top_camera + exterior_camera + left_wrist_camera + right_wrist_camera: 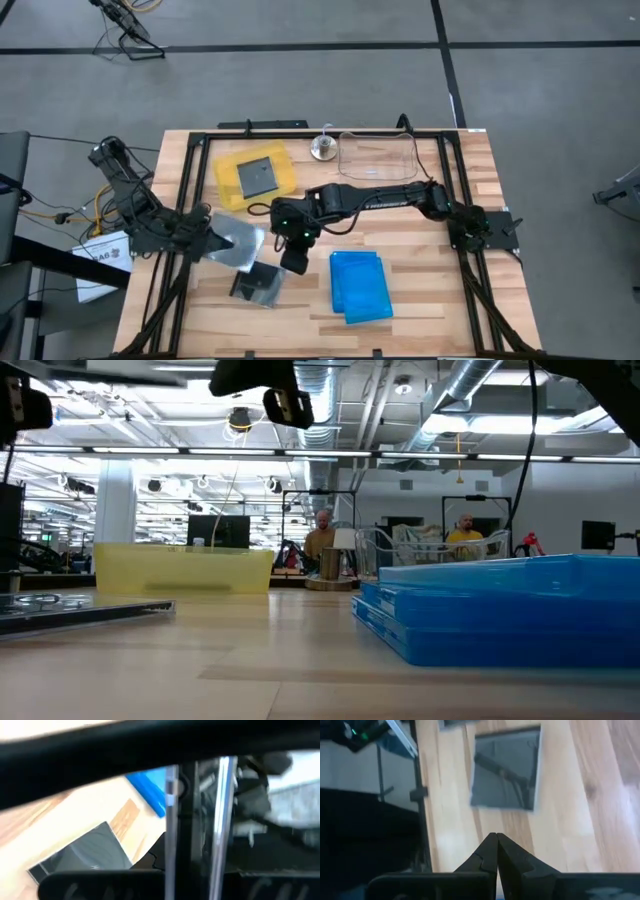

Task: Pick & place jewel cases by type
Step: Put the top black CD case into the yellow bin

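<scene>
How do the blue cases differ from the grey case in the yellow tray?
Colour: the blue cases are translucent bright blue; the grey case is clear-grey with a dark insert.
Number: the blue cases are stacked, slightly offset; the grey case lies single.
Place: the blue cases rest on the bare table; the grey case lies inside the yellow tray.
Both are flat, thin and square.

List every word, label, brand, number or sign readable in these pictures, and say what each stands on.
"AG": partial dark letters on the white paper lying off the table's left edge; the rest is too small to read.
Right arm: a pale line of lettering along the upper link, too small to read.
Jewel cases, yellow tray, clear tub: no text visible.
</scene>
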Controlling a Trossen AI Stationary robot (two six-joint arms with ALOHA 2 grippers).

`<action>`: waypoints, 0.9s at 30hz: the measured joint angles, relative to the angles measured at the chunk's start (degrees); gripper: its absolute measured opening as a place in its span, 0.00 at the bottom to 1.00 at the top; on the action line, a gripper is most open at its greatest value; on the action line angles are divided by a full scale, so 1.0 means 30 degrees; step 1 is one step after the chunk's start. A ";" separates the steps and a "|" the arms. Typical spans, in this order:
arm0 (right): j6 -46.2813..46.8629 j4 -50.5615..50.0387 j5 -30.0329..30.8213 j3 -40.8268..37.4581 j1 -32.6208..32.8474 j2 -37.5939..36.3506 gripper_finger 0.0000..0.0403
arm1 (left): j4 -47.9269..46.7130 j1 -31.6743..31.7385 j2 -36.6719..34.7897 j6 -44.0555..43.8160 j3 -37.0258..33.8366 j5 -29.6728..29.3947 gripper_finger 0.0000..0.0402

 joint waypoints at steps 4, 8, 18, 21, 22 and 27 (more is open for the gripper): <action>-0.0858 -0.1190 0.0002 0.0000 -0.0134 0.0007 0.00 | 0.0115 0.1073 -0.0036 -0.0936 0.0000 0.0550 0.01; -0.1572 -0.1654 0.0235 0.0000 -0.0192 0.0007 0.00 | 0.0134 0.2058 -0.0029 0.0301 0.0000 0.1676 0.01; -0.3398 -0.3801 0.0287 0.0000 -0.0288 0.0017 0.00 | -0.1082 0.6090 0.0394 0.6688 0.0000 0.4261 0.01; -0.3571 -0.4326 0.0272 0.0000 -0.0174 0.0022 0.00 | -0.3078 0.7459 0.1061 0.8133 0.0621 0.5014 0.01; -0.3578 -0.4488 0.0257 0.0000 -0.0128 0.0022 0.00 | -0.3768 0.7874 0.1427 0.8774 0.1063 0.5049 0.01; -0.3604 -0.5002 0.0242 0.0000 -0.0104 0.0028 0.00 | -0.6617 0.9863 0.3765 1.2703 0.3795 0.4815 0.01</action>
